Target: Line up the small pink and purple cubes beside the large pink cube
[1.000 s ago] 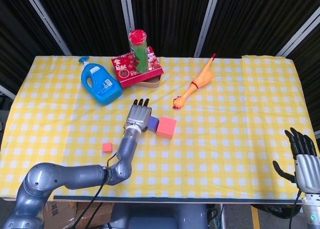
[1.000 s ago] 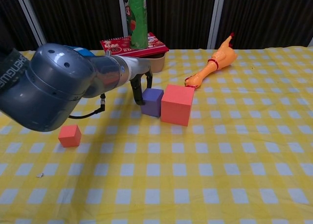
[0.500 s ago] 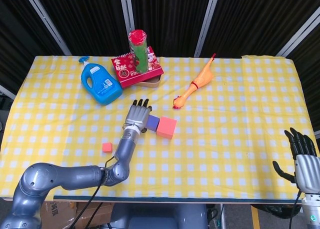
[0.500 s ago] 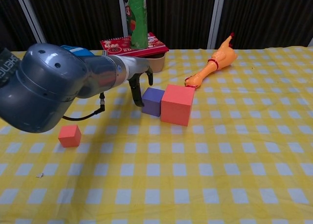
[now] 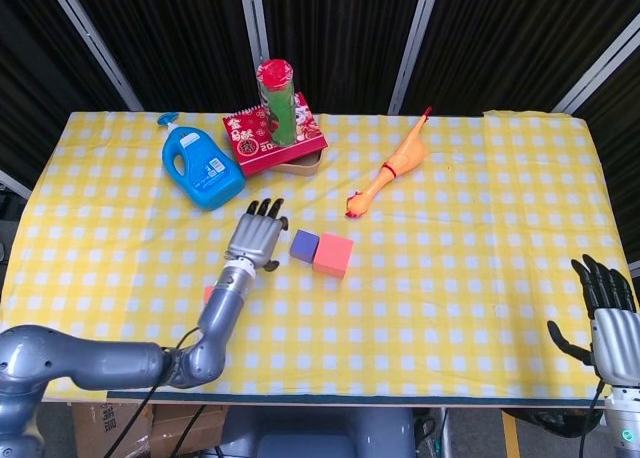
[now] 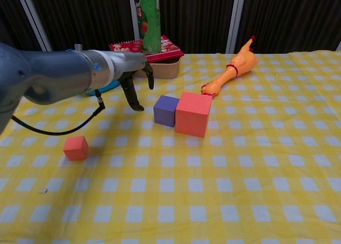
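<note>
A yellow-and-white checked cloth covers the tabletop (image 5: pixel 480 238), with dark panels and pale slanting bars behind it. The large pink cube (image 5: pixel 333 255) sits near the middle of the cloth and serves as the landmark. The small purple cube (image 5: pixel 304 245) stands right against the large pink cube's left face, touching it or nearly so; the chest view shows the two side by side in a row. The small pink cube (image 6: pixel 75 147) lies well apart from the large pink cube, far to its left and nearer the front edge; in the head view it is mostly hidden behind the left forearm.

The left hand (image 5: pixel 256 238) hangs just left of the purple cube, apart from it, with its fingers spread and pointing downward toward the cloth, gripping nothing. The right hand (image 5: pixel 603 313) is far to the right of the large pink cube, off the tabletop's front right corner, fingers extended and apart, also empty.

Behind and to the right of the large pink cube lies an orange rubber chicken (image 5: pixel 392 170), stretched diagonally. Behind and to the left stands a green tube with a red cap (image 5: pixel 277 100) on a red box (image 5: pixel 275 143), and further left of that a blue detergent bottle (image 5: pixel 201 165) lies on the cloth.
</note>
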Controlling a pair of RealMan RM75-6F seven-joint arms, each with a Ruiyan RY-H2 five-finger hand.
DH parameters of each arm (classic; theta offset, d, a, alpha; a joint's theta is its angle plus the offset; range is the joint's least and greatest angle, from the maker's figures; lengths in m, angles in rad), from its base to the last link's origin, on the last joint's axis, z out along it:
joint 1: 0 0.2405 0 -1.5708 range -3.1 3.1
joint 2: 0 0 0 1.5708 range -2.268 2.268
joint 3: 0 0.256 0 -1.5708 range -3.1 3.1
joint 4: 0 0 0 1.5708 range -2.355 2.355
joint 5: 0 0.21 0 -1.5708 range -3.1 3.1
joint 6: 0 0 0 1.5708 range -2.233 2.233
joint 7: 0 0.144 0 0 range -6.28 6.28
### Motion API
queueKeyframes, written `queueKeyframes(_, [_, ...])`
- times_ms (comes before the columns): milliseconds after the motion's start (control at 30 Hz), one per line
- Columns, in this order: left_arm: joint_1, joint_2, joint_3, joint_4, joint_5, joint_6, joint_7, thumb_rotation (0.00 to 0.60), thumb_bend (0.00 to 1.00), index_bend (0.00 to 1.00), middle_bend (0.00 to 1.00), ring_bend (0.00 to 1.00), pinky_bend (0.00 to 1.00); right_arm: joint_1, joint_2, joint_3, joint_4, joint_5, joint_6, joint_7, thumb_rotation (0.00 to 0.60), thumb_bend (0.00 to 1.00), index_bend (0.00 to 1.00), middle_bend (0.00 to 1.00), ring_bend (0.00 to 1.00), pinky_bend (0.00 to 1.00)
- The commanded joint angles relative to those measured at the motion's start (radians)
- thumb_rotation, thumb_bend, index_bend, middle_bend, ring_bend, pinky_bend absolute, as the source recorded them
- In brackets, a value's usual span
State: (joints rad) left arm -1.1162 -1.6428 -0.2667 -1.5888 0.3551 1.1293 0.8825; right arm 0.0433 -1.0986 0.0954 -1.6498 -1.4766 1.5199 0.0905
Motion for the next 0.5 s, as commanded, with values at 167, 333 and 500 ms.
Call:
queueKeyframes(167, [0.174, 0.180, 0.126, -0.248, 0.128, 0.165, -0.085, 0.600, 0.26, 0.32, 0.00, 0.00, 0.07, 0.001, -0.003, 0.001, -0.003, 0.001, 0.000, -0.010, 0.600, 0.37, 0.00, 0.00, 0.00, 0.04])
queueKeyframes(333, [0.252, 0.235, 0.186, -0.310, 0.182, 0.200, -0.137, 0.600, 0.26, 0.33, 0.00, 0.00, 0.07, 0.001, -0.008, 0.002, -0.002, -0.001, 0.004, -0.023, 0.600, 0.37, 0.00, 0.00, 0.00, 0.04])
queueKeyframes(500, [0.323, 0.235, 0.250, -0.318, 0.233, 0.212, -0.173, 0.600, 0.26, 0.33, 0.00, 0.00, 0.07, 0.000, -0.014, -0.001, -0.001, -0.009, 0.011, -0.038, 0.600, 0.37, 0.00, 0.00, 0.00, 0.04])
